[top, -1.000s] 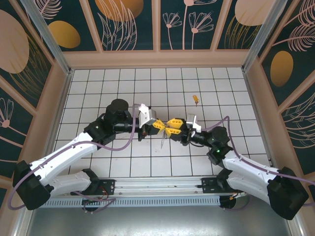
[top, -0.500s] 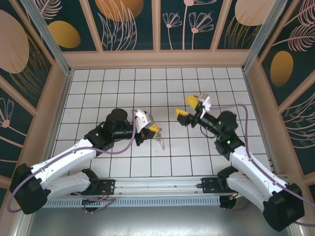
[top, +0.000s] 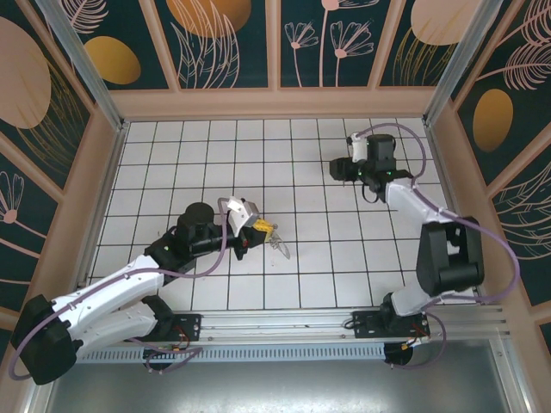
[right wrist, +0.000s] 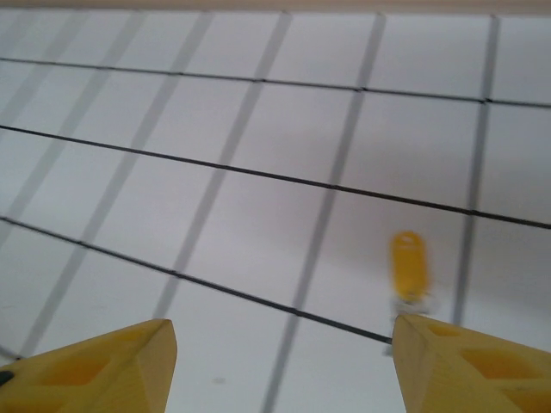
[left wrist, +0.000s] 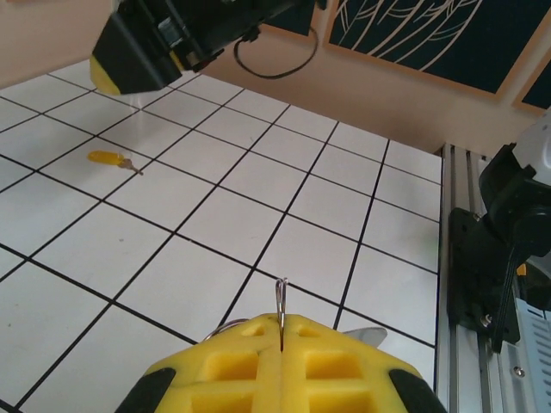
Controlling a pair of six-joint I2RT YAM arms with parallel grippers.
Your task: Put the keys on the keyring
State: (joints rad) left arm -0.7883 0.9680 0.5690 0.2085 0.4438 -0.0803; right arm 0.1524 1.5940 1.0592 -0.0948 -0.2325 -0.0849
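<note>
The task is barely begun: no key is on the keyring yet. The key (right wrist: pixel 410 265), with its orange-yellow head and short shaft, lies flat and untouched on the white tiled surface (top: pixel 172 163). The right hand (right wrist: pixel 280 366) is still well above the surface, moving toward the key with its fingers spread wide. The key appears in line with one fingertip rather than centred in the gap. Well away from the key, toward the arms' bases, the left hand (left wrist: pixel 281 331) is pressed closed on the keyring (left wrist: pixel 281 297), a thin metal loop standing up between its yellow pads. The ring seems secured, so that half looks done. What is left, as I judge it, is the harder part — grasping the key, carrying it to the ring and threading it on.
</note>
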